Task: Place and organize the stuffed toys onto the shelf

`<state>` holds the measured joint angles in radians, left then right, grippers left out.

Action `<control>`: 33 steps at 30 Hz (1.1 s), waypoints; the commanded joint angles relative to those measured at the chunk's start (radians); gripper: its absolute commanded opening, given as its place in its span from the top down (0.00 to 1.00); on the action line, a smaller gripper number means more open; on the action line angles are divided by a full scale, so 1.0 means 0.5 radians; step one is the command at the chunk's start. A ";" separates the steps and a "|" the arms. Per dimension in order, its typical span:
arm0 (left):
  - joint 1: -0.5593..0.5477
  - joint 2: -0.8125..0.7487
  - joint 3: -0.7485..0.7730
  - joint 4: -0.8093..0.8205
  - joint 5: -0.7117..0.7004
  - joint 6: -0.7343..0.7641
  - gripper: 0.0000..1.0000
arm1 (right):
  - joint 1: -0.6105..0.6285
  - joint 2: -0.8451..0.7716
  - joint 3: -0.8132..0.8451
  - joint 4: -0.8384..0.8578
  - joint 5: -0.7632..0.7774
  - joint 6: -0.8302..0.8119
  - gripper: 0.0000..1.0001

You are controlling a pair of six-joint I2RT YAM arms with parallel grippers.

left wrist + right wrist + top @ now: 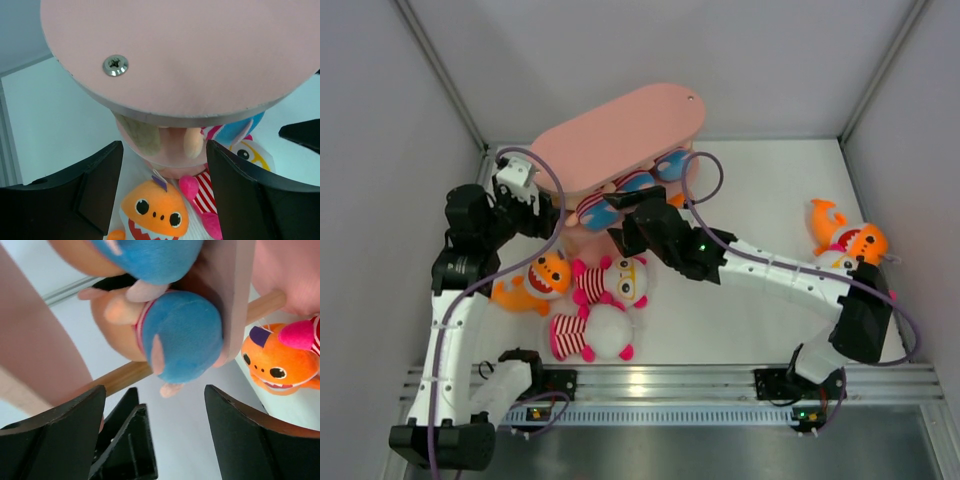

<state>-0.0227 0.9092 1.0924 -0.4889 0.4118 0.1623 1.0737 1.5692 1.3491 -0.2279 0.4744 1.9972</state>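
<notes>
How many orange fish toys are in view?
3: left orange fish beside the left arm; right orange fish by the right arm's elbow; another partly hidden on the lower shelf, behind the right gripper. The shelf may hide others.

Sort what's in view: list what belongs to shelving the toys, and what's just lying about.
Job: pink shelf; dolls in blue shorts under its top board; left orange fish toy; striped doll with glasses; striped doll nearer the rail; right orange toy; orange fish toy on the lower shelf.
Lying about: metal rail; purple cables.
</notes>
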 commanded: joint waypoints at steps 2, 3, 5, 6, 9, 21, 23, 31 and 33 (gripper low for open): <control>-0.010 -0.045 0.110 -0.181 0.035 0.092 0.26 | 0.034 -0.245 0.041 0.020 0.009 -0.263 0.18; -0.010 -0.051 0.140 -0.237 0.038 0.114 0.26 | 0.061 -0.279 0.072 -0.107 0.005 -0.522 0.17; -0.010 -0.064 0.248 -0.417 0.048 0.190 0.24 | 0.117 -0.404 0.176 -0.319 0.063 -0.796 0.16; -0.010 -0.070 0.282 -0.476 0.042 0.206 0.23 | 0.144 -0.520 0.180 -0.515 0.082 -1.086 0.15; -0.010 -0.091 0.362 -0.709 -0.013 0.273 0.20 | 0.062 -0.775 0.091 -0.846 0.128 -1.664 0.05; -0.013 -0.119 0.386 -0.934 -0.271 0.240 0.18 | -2.051 -1.104 -0.581 -1.554 -0.405 -2.988 0.00; -0.016 -0.128 0.411 -0.955 -0.265 0.255 0.18 | -2.483 -1.114 -0.670 -1.358 -0.663 -3.089 0.01; -0.092 -0.125 0.444 -0.967 -0.317 0.286 0.17 | -3.665 -1.113 -1.078 -1.005 -0.602 -3.083 0.01; -0.111 -0.116 0.469 -0.967 -0.348 0.292 0.17 | -3.843 -1.156 -1.182 -0.925 -0.651 -3.105 0.01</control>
<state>-0.0624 0.8513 1.2812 -0.9676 0.2642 0.2913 -0.7509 1.0328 0.8112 -0.8013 0.1864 0.4778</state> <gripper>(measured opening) 0.825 0.993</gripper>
